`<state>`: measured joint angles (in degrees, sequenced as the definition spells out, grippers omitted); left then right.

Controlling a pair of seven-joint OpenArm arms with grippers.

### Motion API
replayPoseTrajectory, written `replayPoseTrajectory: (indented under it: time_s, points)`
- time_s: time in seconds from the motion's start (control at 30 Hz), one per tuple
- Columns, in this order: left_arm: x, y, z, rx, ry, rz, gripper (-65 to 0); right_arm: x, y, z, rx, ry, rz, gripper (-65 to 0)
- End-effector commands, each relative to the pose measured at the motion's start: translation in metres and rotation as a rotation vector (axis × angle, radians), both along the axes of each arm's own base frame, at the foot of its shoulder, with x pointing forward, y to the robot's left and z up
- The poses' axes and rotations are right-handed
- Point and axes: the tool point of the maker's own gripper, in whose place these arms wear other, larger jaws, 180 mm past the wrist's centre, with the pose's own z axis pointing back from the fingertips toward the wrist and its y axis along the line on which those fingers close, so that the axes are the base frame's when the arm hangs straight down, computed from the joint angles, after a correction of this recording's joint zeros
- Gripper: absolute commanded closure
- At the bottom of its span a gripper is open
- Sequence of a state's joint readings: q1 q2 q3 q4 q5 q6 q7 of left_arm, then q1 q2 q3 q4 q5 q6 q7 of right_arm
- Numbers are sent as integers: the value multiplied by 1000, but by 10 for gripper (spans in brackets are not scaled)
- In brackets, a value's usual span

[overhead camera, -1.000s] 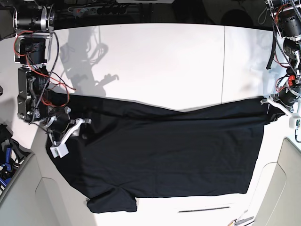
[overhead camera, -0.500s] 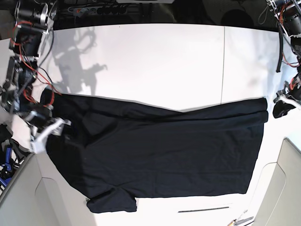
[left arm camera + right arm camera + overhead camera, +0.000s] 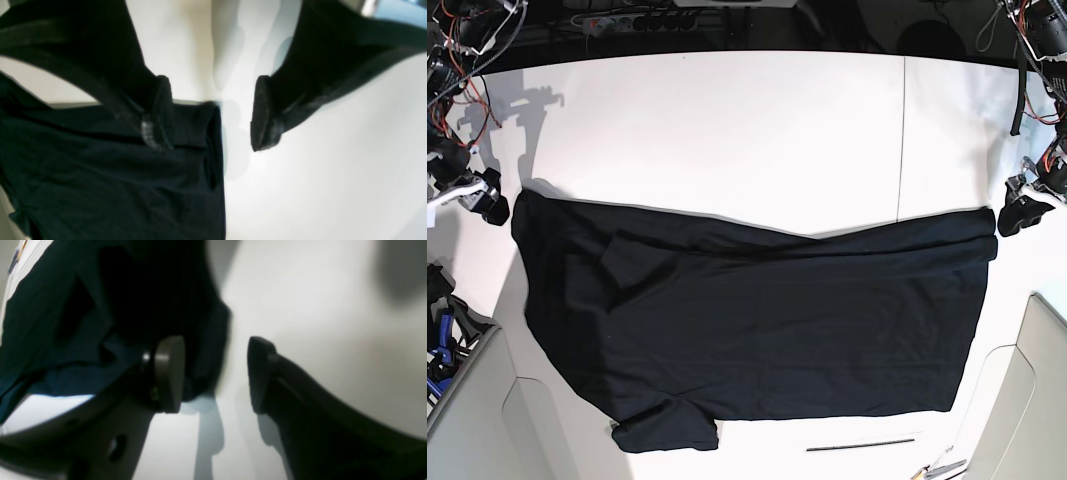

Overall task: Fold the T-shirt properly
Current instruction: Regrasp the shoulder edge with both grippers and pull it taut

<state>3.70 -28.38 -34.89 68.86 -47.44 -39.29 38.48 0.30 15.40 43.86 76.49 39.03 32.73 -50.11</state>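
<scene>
The black T-shirt [image 3: 757, 320] lies flat across the white table [image 3: 747, 130], its upper part folded down along a slanting edge, with one sleeve [image 3: 667, 428] at the bottom left. My left gripper [image 3: 1019, 212] hovers just off the shirt's right upper corner. In the left wrist view the left gripper [image 3: 211, 115] is open, one finger over the T-shirt [image 3: 110, 173] hem, the other over bare table. My right gripper [image 3: 479, 200] sits off the shirt's left upper corner. The right wrist view shows the right gripper [image 3: 215, 373] open and empty beside the T-shirt [image 3: 60, 313].
Grey side panels [image 3: 487, 420] flank the table's front corners. A blue object [image 3: 441, 345] sits at the left edge. A thin dark strip [image 3: 862, 443] lies near the front edge. A seam [image 3: 903, 130] runs across the table at right.
The right arm lifted off the shirt's left part and drew back to the table's left edge. The left gripper opened and let go of the right corner, which lies flat.
</scene>
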Motion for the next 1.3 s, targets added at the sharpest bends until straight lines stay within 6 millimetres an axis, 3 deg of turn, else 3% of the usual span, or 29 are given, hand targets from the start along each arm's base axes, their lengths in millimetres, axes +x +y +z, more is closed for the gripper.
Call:
replayPoseTrajectory:
  time_s: [0.0,0.23,0.37,0.7,0.87,0.93,1.0,1.07,1.13,1.27]
  points:
    - [9,7,20,19,-63,0,-394,10,-8,18,-20,-68,-7,-304]
    - [8,-14,0,-6,-27,-24,-394,9,-1,9,-9,-56,4,-314]
    - [13,-19,-10,30,-23,5,-394,14,20,-1,10,-42,55,-374]
    - [20,-34,-19,69,-10,-25,-393,35,59,-5,-2,-72,147,-373]
    - [26,-29,-20,95,5,10,-371,43,81,-5,25,-86,180,-366]
    - [32,-29,-17,99,-5,12,-281,45,83,-4,20,-88,185,-292]
    - [35,-29,-14,102,-13,12,-150,46,81,-4,7,-85,186,-160]
    - [38,-29,-13,110,-15,10,-64,46,81,-4,7,-85,187,-21]
    - [39,-28,-12,127,-10,6,0,46,81,-4,7,-84,188,0]
    - [40,-26,-12,143,-5,2,0,45,81,-5,5,-72,194,0]
